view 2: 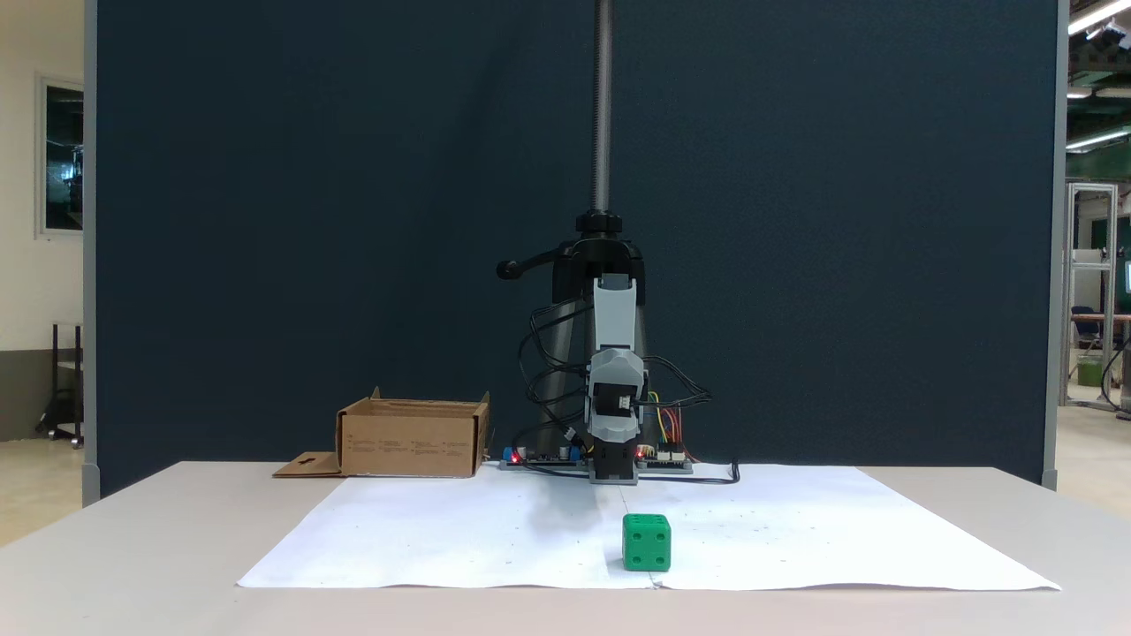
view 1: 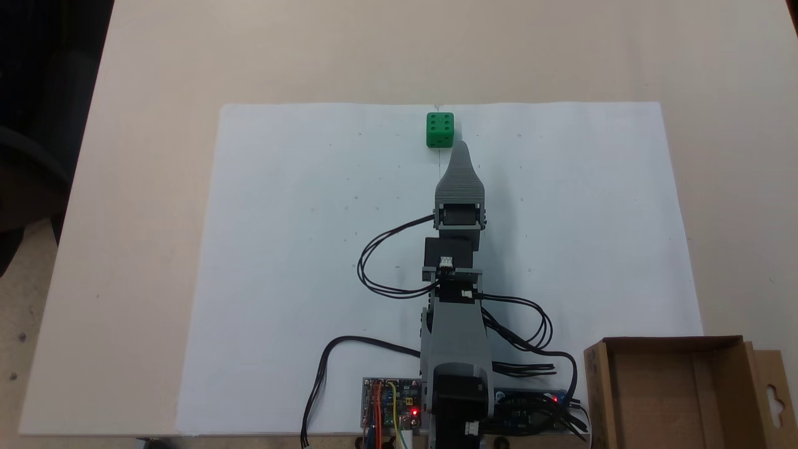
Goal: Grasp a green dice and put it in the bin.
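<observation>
Looking down in a fixed view, the green dice (view 1: 439, 130) sits alone near the far edge of a white paper sheet (view 1: 299, 249), six recessed pips up, its plastic faces bright and sharp-cornered. The end effector (view 1: 462, 147) reaches toward it, its ribbed grey tip just beside the cube's near right corner and apart from it; one jaw seems to cover the other, so I cannot tell whether it is open or closed. The bin (view 1: 676, 393), plain brown cardboard with low walls and a hang-hole flap, waits at the near right, probably parked beside the base so the carry stays short

From the front in a fixed view, the green dice rests flat on the paper, centred before the arm (view 2: 613, 389). The bin stands far left on the pale matte bench (view 2: 132, 548). No grasp looks started yet
</observation>
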`<action>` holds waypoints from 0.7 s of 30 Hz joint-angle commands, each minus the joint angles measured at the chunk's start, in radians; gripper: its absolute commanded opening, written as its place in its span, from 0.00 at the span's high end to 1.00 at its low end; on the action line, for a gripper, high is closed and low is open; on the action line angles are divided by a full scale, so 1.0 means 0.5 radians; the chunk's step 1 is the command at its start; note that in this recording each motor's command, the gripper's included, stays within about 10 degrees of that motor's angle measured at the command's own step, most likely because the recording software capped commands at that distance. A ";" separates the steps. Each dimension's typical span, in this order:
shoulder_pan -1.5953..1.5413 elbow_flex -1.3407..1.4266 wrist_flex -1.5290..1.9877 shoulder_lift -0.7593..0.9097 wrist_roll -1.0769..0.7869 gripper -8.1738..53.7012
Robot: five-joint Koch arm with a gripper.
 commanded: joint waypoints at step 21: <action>0.034 -0.684 1.245 0.107 -0.150 0.20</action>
